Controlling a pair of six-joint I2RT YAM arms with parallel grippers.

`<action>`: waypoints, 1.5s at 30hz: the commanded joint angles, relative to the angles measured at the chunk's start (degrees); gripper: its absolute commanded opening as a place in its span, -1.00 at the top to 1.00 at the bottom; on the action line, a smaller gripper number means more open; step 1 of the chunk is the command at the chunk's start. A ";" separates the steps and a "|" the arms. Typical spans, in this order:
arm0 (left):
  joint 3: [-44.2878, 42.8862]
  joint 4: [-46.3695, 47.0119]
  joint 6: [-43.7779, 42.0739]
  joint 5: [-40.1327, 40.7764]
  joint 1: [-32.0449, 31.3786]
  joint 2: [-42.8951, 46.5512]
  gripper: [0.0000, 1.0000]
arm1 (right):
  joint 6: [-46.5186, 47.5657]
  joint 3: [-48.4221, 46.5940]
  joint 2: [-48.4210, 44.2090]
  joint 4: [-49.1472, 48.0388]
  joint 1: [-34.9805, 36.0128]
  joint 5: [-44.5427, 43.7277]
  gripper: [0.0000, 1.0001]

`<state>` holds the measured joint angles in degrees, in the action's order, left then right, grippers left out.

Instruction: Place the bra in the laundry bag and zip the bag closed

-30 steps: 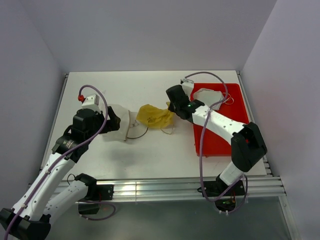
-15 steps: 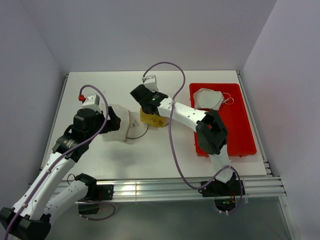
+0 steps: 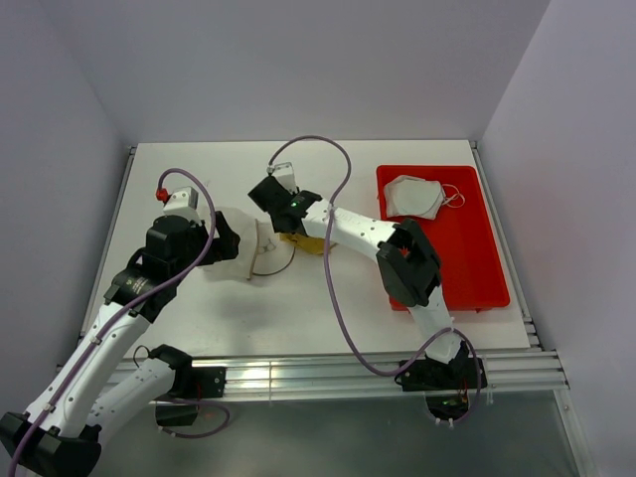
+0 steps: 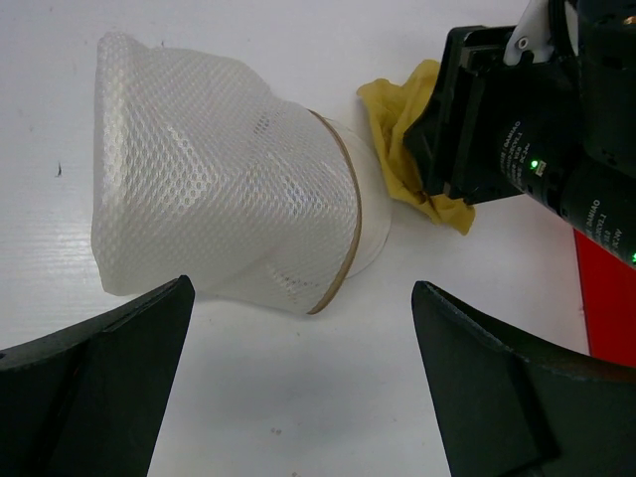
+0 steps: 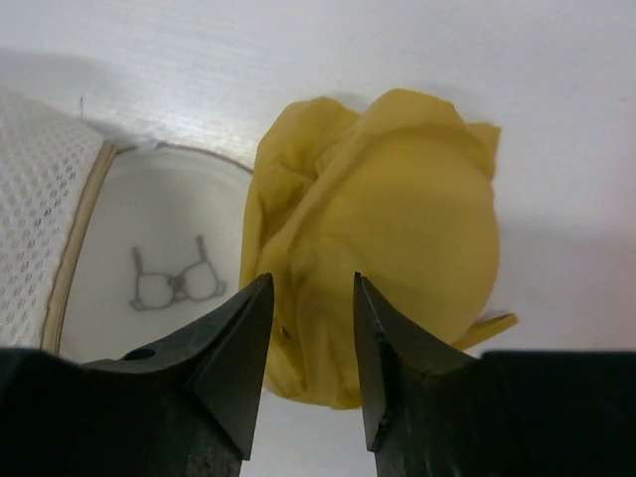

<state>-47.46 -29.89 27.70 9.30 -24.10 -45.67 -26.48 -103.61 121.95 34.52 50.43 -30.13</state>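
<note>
So here's where we're at: the right pincer (image 5: 311,298) is letting go of the yellow bra (image 5: 397,199), with the bunched-up fabric between its two opening fingers. The bra sits on the white desk (image 3: 328,298) just beside the mouth of the laundry bag (image 4: 219,189), and it looks to us like it's outside the bag rather than in it. The bag lies on its side, tan rim facing the bra, and from the right wrist view we can see a little bra sketch (image 5: 174,283) on the white panel next to that rim. The left pincer (image 4: 300,288) is spread wide apart at the bag's closed end and isn't gripping anything. Over on the right there's a red tray (image 3: 477,268) with a pale bra (image 3: 412,197) in it, well apart from the rest.
</note>
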 commanded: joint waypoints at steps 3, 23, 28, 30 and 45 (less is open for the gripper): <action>0.18 0.71 -0.28 0.10 -0.16 0.06 -0.98 | -3.84 2.27 -4.61 -3.76 0.10 7.27 -0.06; -12.02 0.71 2.17 -0.52 -8.76 -10.57 -0.99 | -9.99 37.93 -30.55 -27.83 -21.16 32.21 -0.14; -16.87 2.46 4.73 3.53 -16.24 -23.46 -0.98 | -12.63 41.03 -26.77 -36.17 -24.24 39.35 -0.31; -18.45 4.22 5.86 1.78 -17.38 -26.65 -0.98 | -14.20 42.70 -25.71 -38.20 -24.59 40.76 -0.34; -27.51 2.47 13.33 19.26 -17.74 -53.81 -0.98 | -19.57 48.59 -17.71 -53.68 -27.14 47.36 -0.45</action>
<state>-72.20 -25.54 38.02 20.91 -41.71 -98.21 -44.77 -55.96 103.44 -14.02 23.40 15.09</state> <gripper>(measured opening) 0.992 0.724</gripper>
